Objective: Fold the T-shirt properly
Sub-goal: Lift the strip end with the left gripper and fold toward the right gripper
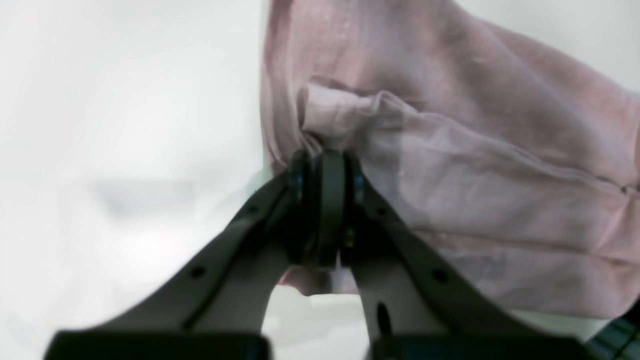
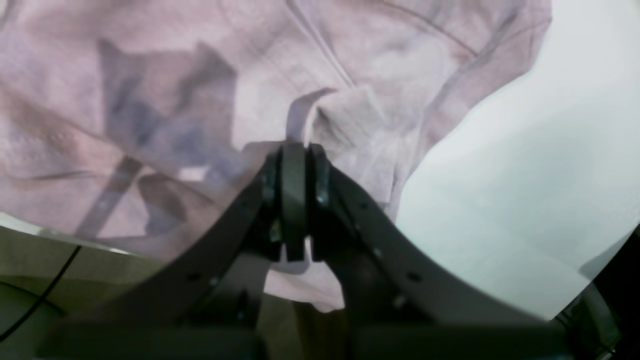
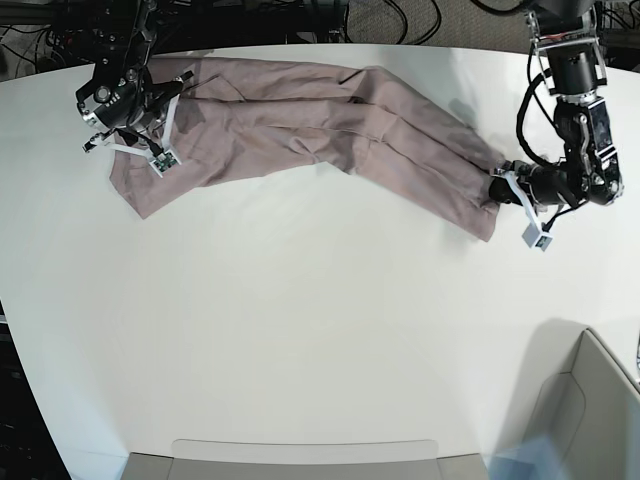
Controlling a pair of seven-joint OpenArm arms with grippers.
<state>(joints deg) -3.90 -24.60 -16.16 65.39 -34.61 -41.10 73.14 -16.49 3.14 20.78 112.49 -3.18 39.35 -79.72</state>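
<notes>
Bright, even light; both wrist views blurred.

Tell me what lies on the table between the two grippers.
In the base view, only the T-shirt spans from the right gripper to the left gripper; each is shut on one end of it. Nothing else lies between them on the table.

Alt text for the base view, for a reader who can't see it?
A dusty mauve-pink cotton T-shirt lies stretched across a white table, pinched at each end by a black robot gripper: the right gripper on the view's left, the left gripper on its right.
</notes>
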